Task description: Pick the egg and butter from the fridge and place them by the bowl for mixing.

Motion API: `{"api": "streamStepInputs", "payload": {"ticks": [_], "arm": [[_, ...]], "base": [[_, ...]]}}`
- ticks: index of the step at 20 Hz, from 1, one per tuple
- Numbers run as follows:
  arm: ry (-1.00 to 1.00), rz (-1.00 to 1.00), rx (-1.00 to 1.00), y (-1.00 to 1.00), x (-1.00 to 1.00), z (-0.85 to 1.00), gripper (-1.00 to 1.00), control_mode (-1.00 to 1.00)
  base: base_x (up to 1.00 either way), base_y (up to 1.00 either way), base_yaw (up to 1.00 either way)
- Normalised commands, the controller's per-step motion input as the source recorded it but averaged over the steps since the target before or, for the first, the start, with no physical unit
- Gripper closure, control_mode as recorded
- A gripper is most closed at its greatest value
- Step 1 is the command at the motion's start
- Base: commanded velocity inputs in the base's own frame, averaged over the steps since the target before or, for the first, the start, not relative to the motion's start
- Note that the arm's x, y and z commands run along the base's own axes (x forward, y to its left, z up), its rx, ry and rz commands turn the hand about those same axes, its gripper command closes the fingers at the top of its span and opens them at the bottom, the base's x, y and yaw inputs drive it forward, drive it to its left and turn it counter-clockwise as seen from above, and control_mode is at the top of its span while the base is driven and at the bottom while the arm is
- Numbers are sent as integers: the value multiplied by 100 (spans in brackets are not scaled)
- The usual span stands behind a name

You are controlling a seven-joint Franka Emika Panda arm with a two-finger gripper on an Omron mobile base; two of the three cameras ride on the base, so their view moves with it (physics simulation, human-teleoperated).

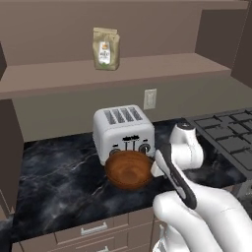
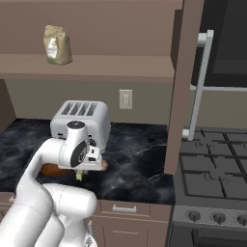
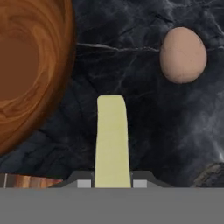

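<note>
We have the tool (image 3: 112, 183) clamped tight on the butter (image 3: 113, 140), which sticks out from between the fingers toward the dark marble table (image 3: 144, 131). We judge it is held low over the table so it can be set down just beside the bowl (image 3: 30, 74), as the task asks. The egg (image 3: 183, 55) already lies on the table near the bowl, on the other side of the butter, so that half looks done. From the left base view, the bowl (image 1: 129, 170) sits just in front of the white toaster (image 1: 123, 133), with the stove (image 1: 231, 133) to the right. On the shelf above stands a paper bag (image 1: 106, 48). The strip between bowl and egg is narrow; we must avoid nudging the egg, which could roll.
</note>
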Motion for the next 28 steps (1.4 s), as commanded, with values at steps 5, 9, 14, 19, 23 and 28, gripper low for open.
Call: {"api": "streamStepInputs", "payload": {"ticks": [5, 9, 14, 19, 23, 28], "arm": [[0, 0, 2, 0, 63, -55, 100, -100], [0, 0, 2, 0, 30, -32, 100, -100], [0, 0, 0, 0, 6, -30, 100, -100], [3, 0, 0, 0, 1, -18, 100, -100], [4, 0, 0, 0, 0, -4, 100, -100], [0, 0, 0, 0, 0, 0, 100, -100]], "base": [[0, 0, 0], [0, 0, 0], [0, 0, 0], [0, 0, 0], [0, 0, 0], [0, 0, 0]]}}
